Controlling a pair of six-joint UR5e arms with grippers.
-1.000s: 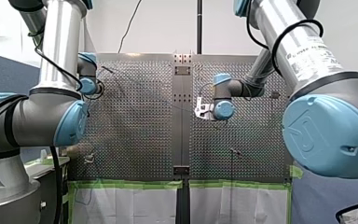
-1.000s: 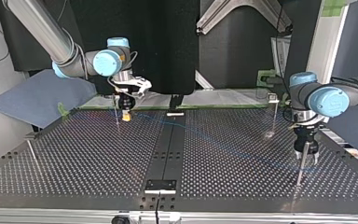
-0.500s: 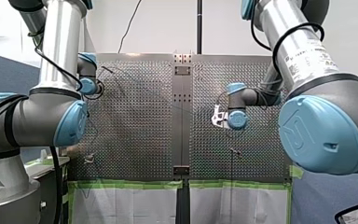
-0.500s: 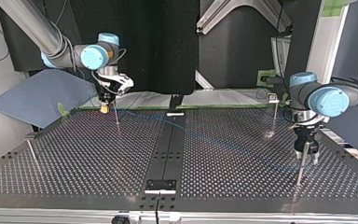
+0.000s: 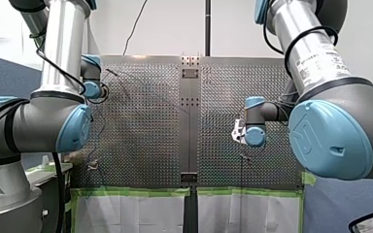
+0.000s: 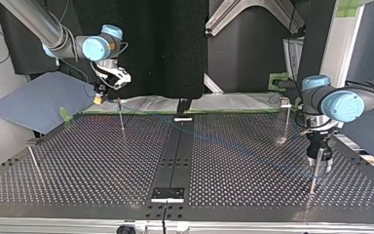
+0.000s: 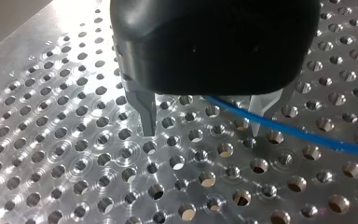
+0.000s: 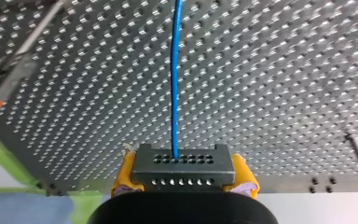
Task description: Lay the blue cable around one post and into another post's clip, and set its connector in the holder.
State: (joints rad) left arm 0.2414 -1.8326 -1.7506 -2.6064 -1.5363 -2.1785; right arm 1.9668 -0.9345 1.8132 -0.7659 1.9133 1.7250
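Blue cable (image 8: 174, 70) leaves the connector (image 8: 182, 167) straight ahead and crosses the perforated table (image 6: 78, 161) to my left gripper (image 7: 203, 130). Its metal fingers stand apart with the cable passing by one: a loose guide, I'd say, not a clamp. My right gripper (image 6: 99, 99) pinches the connector between yellow pads, lifted clear near a thin post (image 6: 121, 119), likely to route round it; that post is the snag risk.
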